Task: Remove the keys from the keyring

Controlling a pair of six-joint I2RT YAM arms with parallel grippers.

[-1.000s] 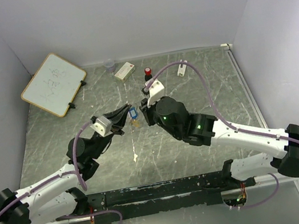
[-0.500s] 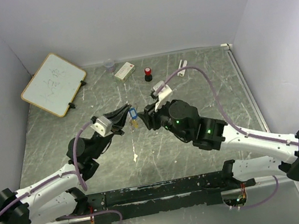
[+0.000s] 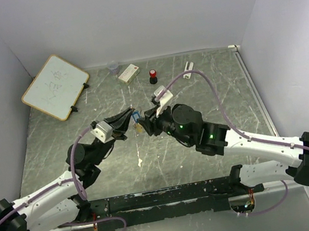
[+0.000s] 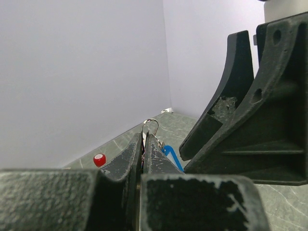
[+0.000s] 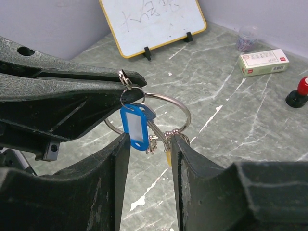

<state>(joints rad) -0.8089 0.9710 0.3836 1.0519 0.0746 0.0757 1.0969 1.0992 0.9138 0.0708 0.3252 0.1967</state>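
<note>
The keyring (image 5: 184, 108) hangs in mid-air above the table (image 3: 52, 148), between the two arms. From the top camera I can barely pick it out – only a blue speck and a glint where the black fingers meet. The right wrist view is clearer: a blue tag (image 5: 133, 126) hangs from the ring, with the keys (image 5: 155, 137) bunched just behind it. I cannot count them, and a yellowish piece at the bottom is half hidden by a finger.

The left gripper (image 5: 137, 81) is clamped flat on the small clip at the top of the ring. In its own camera the fingers are pressed together, with only a loop of wire poking out past the tips.

The right gripper (image 5: 149, 144) is parted, a finger on each side of the hanging bunch – I cannot tell whether either finger touches the metal.

Well behind them stand a whiteboard (image 5: 153, 21), a small box (image 5: 264, 62) and a red-knobbed stamp (image 5: 298, 92), cut off at the frame edge.
</note>
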